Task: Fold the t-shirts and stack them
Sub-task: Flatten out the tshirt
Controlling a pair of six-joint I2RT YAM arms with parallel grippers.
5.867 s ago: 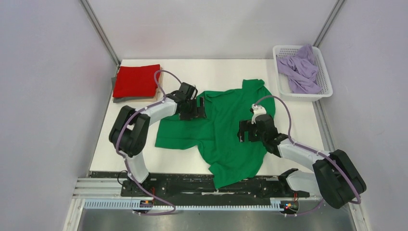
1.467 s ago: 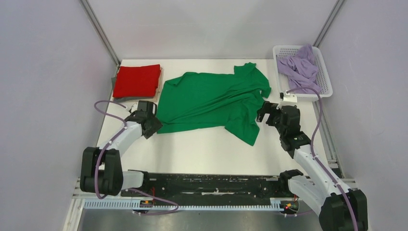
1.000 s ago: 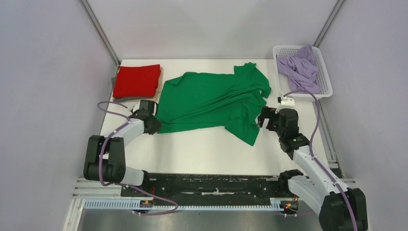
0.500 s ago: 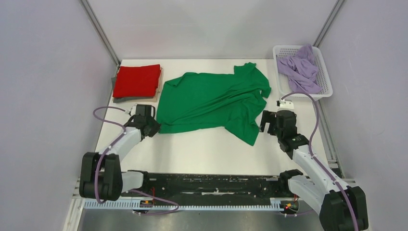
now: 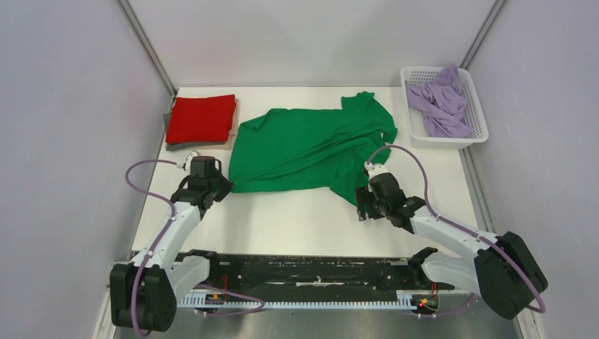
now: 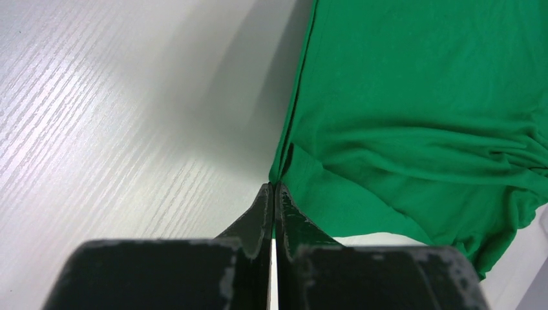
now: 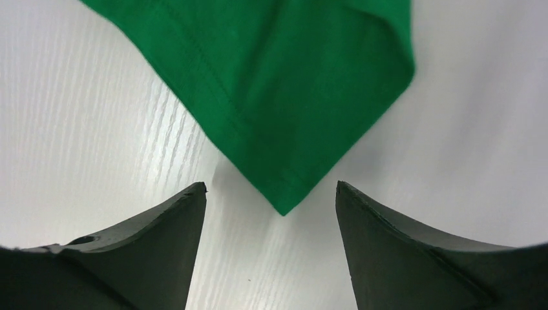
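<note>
A bright green t-shirt point(image 5: 311, 148) lies spread and rumpled across the middle of the table. My left gripper point(image 5: 224, 185) sits at its near left corner. In the left wrist view that gripper point(image 6: 273, 187) is shut, pinching the edge of the green t-shirt point(image 6: 420, 110). My right gripper point(image 5: 362, 205) is low at the shirt's near right corner. In the right wrist view it point(image 7: 271, 187) stands open, and the pointed corner of the green t-shirt point(image 7: 284, 129) lies between its fingers without touching them.
A folded red t-shirt point(image 5: 201, 119) rests on a folded grey one point(image 5: 185, 145) at the back left. A white mesh basket point(image 5: 473, 138) at the back right holds lavender t-shirts point(image 5: 438, 106). Bare white table point(image 5: 282, 219) runs along the near edge.
My right arm has swung from the shirt's right side down to its near right corner, jaws slightly narrower. My left gripper has closed on the near left corner.
</note>
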